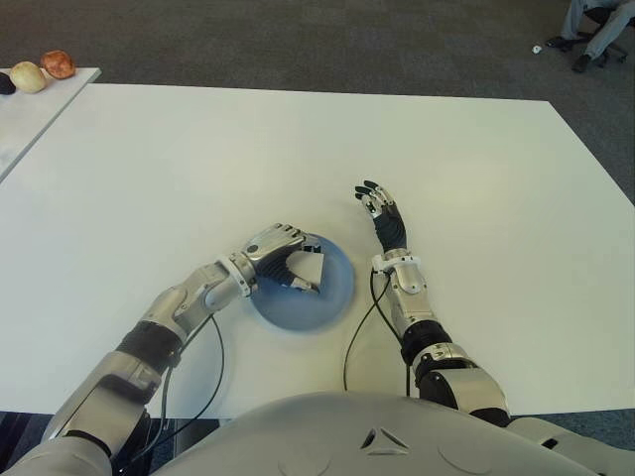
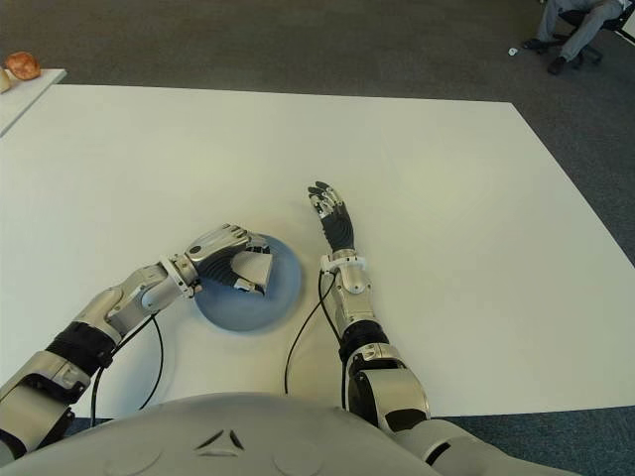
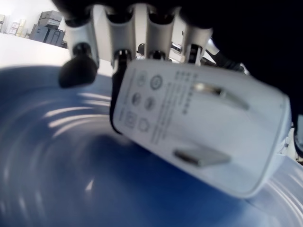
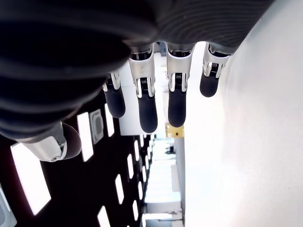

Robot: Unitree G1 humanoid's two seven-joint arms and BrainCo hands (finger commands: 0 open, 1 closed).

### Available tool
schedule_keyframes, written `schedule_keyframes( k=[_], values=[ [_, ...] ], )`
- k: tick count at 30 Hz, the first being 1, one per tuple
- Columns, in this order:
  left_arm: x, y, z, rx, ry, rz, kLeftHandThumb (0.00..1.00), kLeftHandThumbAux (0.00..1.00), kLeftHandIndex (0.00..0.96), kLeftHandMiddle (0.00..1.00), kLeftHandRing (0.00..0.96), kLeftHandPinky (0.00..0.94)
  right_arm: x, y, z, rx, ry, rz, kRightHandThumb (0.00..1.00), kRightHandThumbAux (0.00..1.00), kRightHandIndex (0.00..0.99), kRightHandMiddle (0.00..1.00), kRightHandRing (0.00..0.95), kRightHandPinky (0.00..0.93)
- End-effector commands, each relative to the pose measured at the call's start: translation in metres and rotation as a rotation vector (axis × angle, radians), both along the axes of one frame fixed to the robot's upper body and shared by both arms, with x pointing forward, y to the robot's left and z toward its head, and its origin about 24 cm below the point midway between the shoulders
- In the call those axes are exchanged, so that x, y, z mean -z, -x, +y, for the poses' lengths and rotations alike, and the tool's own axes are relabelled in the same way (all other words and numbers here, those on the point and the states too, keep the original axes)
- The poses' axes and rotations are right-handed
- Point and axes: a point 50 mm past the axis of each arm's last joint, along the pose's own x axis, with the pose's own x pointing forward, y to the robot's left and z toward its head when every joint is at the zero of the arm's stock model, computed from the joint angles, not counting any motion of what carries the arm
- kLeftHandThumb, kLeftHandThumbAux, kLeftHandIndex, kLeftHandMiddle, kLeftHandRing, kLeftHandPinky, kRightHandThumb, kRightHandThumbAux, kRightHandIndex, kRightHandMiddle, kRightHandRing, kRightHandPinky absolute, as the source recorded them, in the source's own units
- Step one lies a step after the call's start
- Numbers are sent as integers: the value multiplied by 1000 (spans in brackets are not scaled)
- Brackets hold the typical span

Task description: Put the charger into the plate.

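The left hand (image 1: 278,250) has its fingers curled round the white charger (image 1: 306,270), holding it over the bowl of the blue plate (image 1: 335,294), prongs turned toward the wrist, presumably so it can be set down flat inside. From the wrist it looks just above the plate's surface; whether it touches, I can't tell. The right hand (image 1: 382,213) shows just right of the plate, fingers straight, holding nothing, clear of the work.
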Motion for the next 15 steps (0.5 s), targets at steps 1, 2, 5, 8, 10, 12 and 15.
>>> schedule_keyframes(
  k=[1,2,5,8,10,12,15],
  values=[
    [2,-1,-2,12,-9,-5,855,667,402,536,850,805,41,34,-2,17,-3,214,0,430,175,269,214,85],
    [3,-1,-2,11,-11,-5,855,667,401,536,851,805,40,34,-2,17,-3,213,0,430,176,270,215,88],
    [4,-2,0,9,-18,-6,855,667,401,536,851,800,40,34,-1,17,-4,212,0,429,176,271,216,89],
    [5,-4,1,8,-18,-15,855,667,401,536,851,795,40,34,-1,17,-5,211,0,428,175,270,215,91],
    [5,-4,2,9,-15,-21,854,667,401,536,847,797,40,34,-1,17,-5,211,0,428,175,271,215,94],
    [4,-7,3,21,-24,-21,854,667,401,539,839,794,40,34,-1,18,-6,210,0,428,175,271,216,95],
    [-13,-8,5,111,-133,19,713,541,270,328,406,421,40,34,0,18,-11,213,0,431,174,271,217,89]
  ],
)
